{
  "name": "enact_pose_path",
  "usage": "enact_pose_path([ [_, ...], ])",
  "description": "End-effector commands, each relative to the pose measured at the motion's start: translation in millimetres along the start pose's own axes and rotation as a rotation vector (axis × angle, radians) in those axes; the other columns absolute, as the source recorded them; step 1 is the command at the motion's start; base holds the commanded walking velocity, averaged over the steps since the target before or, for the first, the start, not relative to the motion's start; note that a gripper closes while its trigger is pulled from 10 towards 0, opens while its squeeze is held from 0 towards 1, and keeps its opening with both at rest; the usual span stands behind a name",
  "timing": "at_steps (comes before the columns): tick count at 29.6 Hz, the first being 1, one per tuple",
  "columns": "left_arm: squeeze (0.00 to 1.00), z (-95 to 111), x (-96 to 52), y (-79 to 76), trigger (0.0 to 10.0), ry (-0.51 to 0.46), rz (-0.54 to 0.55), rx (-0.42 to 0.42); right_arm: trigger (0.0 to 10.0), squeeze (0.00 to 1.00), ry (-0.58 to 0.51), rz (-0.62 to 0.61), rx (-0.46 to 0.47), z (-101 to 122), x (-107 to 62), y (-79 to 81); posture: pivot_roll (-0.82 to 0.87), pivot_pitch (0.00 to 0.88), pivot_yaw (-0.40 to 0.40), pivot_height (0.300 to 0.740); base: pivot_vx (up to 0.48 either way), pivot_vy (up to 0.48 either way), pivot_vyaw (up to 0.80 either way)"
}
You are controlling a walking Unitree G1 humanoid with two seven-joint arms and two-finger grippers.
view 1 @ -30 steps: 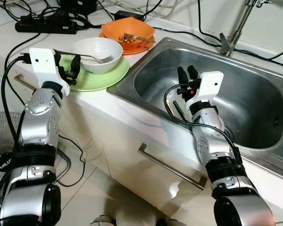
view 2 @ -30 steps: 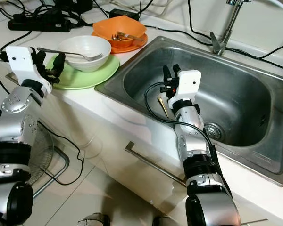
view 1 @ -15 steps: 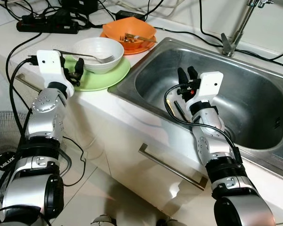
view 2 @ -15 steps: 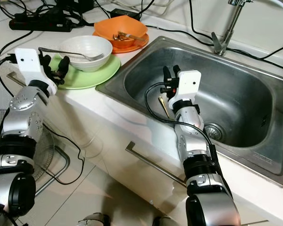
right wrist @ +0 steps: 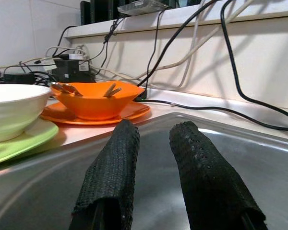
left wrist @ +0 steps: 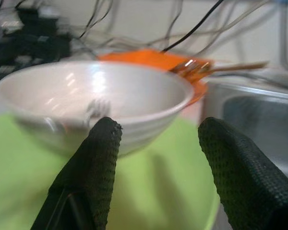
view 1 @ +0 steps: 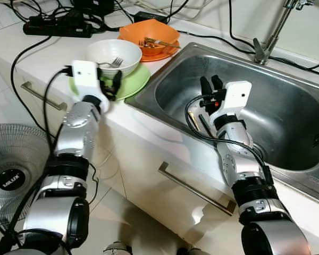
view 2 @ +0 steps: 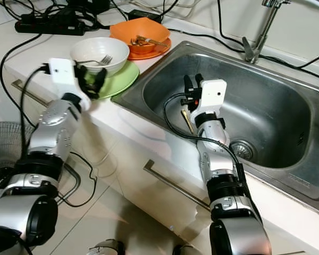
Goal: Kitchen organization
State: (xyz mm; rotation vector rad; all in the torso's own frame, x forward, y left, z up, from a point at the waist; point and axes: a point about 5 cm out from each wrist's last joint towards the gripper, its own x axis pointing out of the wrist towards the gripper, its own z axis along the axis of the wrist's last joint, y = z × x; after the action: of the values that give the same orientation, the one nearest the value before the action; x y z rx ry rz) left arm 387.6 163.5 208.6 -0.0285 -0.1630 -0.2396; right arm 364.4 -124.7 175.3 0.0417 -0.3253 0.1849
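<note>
A white bowl [view 1: 112,54] with a fork [view 1: 109,63] in it stands on a green plate [view 1: 134,82] on the counter, left of the sink [view 1: 287,85]. My left gripper [view 1: 109,86] is open over the plate's near rim, its fingers pointing at the bowl [left wrist: 110,91] and just short of it. Behind is an orange bowl [view 1: 149,33] holding utensils, on an orange plate [view 1: 162,53]. My right gripper [view 1: 210,85] hangs above the sink at its left side, slightly open and holding nothing. A thin golden utensil [view 1: 194,121] lies on the sink floor below it.
A tap [view 1: 271,32] rises behind the sink, and cables run along the back of the counter to a power strip [view 1: 58,26]. The drain [view 2: 239,149] is at the sink's middle. A drawer handle [view 1: 196,194] is below the counter. A fan [view 1: 10,170] stands on the floor at left.
My left arm has swung right, bringing its gripper from the plate's left edge to just in front of the white bowl. The right arm has stayed put.
</note>
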Motion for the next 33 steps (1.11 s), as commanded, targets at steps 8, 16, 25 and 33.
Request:
enact_pose_path([
  [8,0.0,6,-19.0,-24.2,10.0,-0.043,-0.205,0.048,10.0,0.0,-0.005,-0.024,0.012,0,-2.3,-4.4,0.12,0.086,-0.017,0.74,0.0,0.0,0.0],
  [16,0.0,3,-37.2,-40.4,10.0,-0.057,-0.263,0.107,10.0,0.0,0.0,-0.022,0.017,-1,-2.1,-3.2,0.13,0.088,-0.02,0.74,0.0,0.0,0.0],
  [25,0.0,34,-43.4,-16.7,10.0,-0.249,0.015,0.273,10.0,0.0,0.007,-0.026,0.019,-3,-2.8,-4.4,0.13,0.091,-0.023,0.74,0.0,0.0,0.0],
  [33,0.0,29,-47.7,2.7,10.0,-0.211,0.075,0.363,10.0,0.0,0.008,-0.028,0.024,-3,-2.7,-3.8,0.13,0.092,-0.022,0.74,0.0,0.0,0.0],
])
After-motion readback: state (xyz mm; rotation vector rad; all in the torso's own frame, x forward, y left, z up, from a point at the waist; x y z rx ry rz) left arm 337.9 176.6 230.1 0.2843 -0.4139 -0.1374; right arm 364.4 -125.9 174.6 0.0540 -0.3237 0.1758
